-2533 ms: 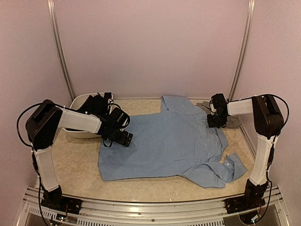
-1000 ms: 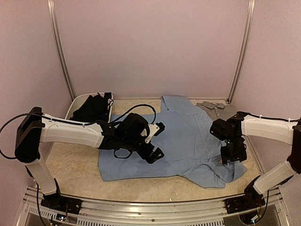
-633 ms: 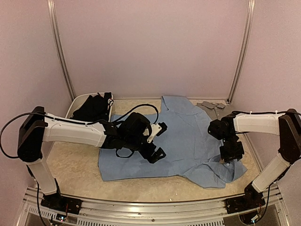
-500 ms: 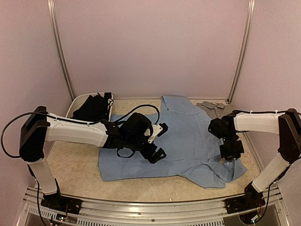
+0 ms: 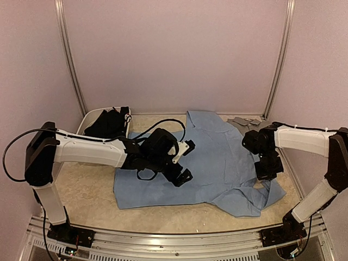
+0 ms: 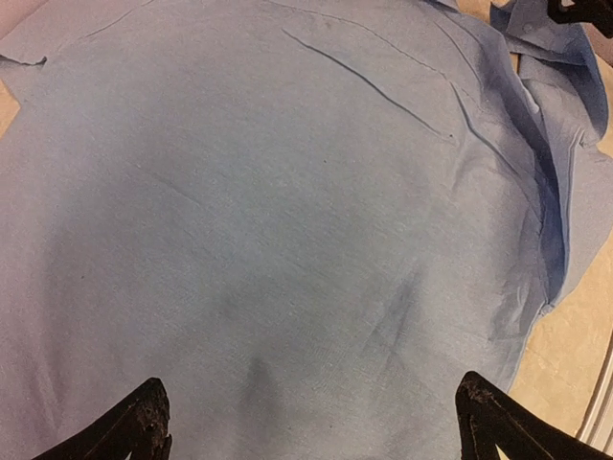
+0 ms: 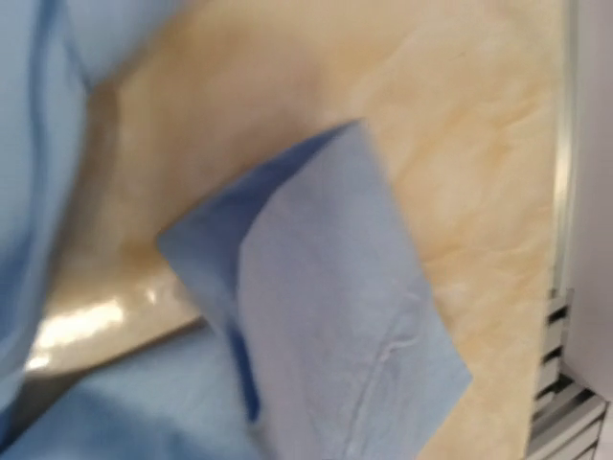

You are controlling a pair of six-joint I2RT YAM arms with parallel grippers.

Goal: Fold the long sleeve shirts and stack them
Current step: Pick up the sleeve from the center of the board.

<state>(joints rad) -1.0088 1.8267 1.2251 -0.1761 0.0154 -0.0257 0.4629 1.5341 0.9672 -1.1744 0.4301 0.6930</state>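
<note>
Blue shirt (image 5: 217,157), surely soft and limp, lies spread mid-table, right gripper (image 5: 268,173) pinching its near-right cuff (image 7: 326,316), the stiffest hold, while left gripper (image 5: 187,161) hangs wide open over the body.

Three shirts are counted: one light blue shirt (image 5: 212,157), one grey shirt (image 5: 242,122) and one black shirt (image 5: 109,125). One white tub (image 5: 86,118) is seen, and one table (image 5: 87,185). Two robot arms are counted — a left arm (image 5: 87,149) and a right arm (image 5: 304,138).
</note>
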